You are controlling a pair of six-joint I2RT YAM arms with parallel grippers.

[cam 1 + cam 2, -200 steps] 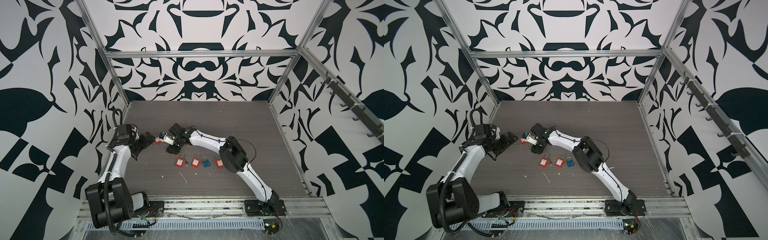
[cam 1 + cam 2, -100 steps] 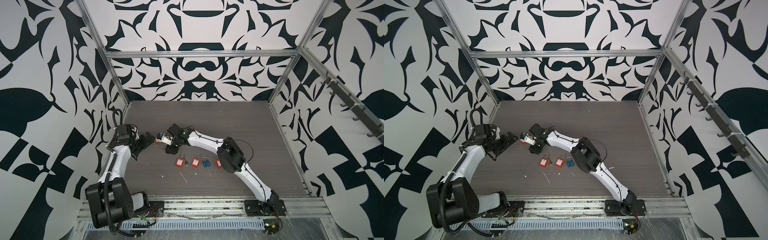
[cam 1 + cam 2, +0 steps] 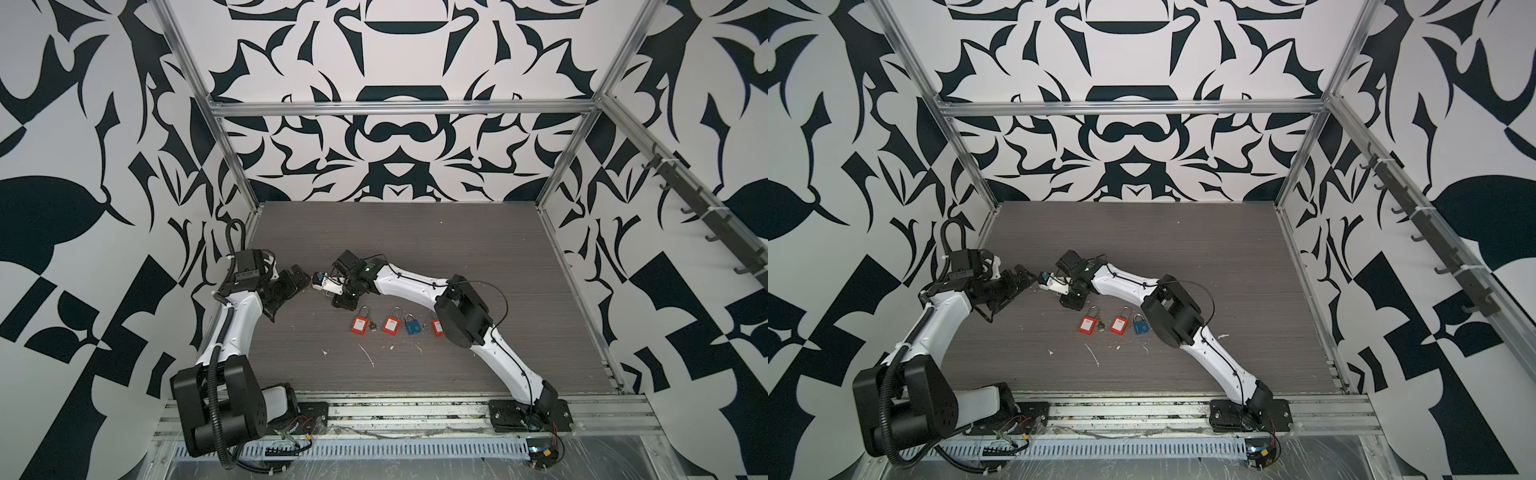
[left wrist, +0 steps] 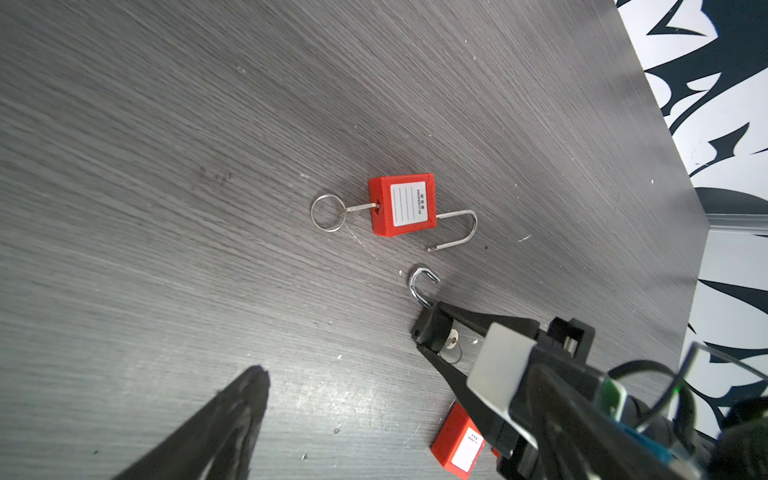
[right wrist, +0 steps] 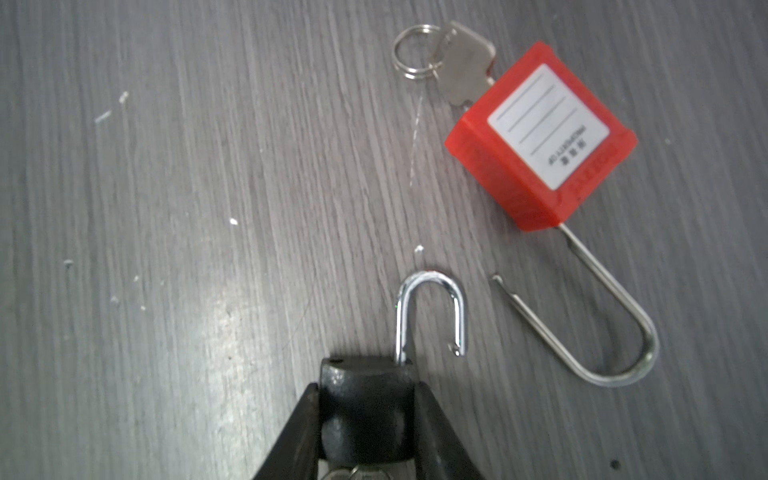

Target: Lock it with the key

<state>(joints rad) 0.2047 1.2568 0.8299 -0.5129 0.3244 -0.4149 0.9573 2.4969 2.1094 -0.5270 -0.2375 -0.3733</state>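
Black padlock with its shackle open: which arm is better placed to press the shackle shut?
Probably left. The right gripper grips the black padlock body; the left gripper is open, empty and close by.

The lower body of the small black padlock (image 5: 365, 415) is cut off by the right wrist view's edge; a red plastic padlock (image 4: 453, 444) is half hidden behind the right gripper (image 4: 429, 328)

A robotics lab test cell: aluminium frame (image 3: 399, 109), patterned walls (image 3: 399, 50), mounting rail (image 3: 399, 409).
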